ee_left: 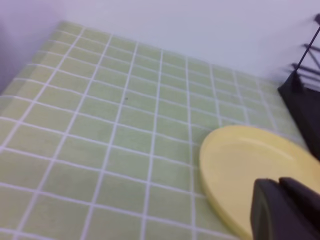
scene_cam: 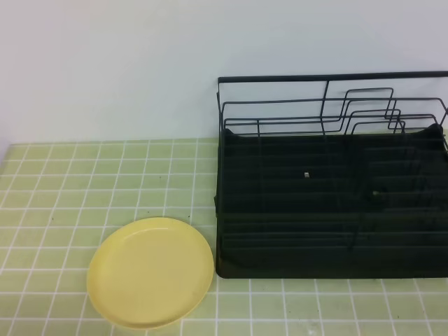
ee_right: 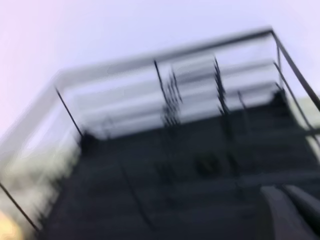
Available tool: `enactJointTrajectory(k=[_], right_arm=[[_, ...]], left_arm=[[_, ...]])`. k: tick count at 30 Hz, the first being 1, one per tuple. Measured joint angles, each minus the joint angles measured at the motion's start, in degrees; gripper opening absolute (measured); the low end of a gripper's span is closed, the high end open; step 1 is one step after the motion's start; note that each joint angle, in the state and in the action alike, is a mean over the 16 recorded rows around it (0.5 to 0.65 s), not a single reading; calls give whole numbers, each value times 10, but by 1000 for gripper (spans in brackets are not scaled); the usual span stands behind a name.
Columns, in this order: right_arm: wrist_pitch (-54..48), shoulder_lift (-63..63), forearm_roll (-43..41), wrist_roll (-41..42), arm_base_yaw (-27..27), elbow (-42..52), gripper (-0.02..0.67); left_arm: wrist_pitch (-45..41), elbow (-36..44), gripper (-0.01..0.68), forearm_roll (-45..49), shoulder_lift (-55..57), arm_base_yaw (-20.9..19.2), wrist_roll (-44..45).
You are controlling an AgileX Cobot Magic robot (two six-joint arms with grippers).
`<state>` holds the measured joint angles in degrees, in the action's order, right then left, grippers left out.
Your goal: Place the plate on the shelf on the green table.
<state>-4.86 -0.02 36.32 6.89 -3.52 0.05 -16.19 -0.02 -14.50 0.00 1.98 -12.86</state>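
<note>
Lying flat on surface, plate at rack's eight o'clock, waiting; claws' opening: cannot tell.

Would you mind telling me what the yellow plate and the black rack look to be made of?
The plate looks like plastic: uniform pale yellow, smooth, with a soft sheen and a moulded rim. The rack seems to be thin bent metal wire with a black coating, over a dark matte tray, probably plastic.
</note>
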Motion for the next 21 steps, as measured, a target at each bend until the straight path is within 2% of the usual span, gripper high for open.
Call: enactJointTrajectory(k=[3,8,11,14,21], right_arm=[[8,0,60,9,0,0,-2],[21,0,112,24,0,0,-2],[44,0,176,35,0,0,-2],[64,0,219,45,0,0,-2],[107,0,250,55,0,0,-2]], left_arm=[[7,0,0,-19,0,0,0],[19,6,0,-56,-4,0,0],[31,8,-1,-105,-7,0,0],[42,12,-1,-173,-9,0,0],[53,14,-2,-356,-10,0,0]])
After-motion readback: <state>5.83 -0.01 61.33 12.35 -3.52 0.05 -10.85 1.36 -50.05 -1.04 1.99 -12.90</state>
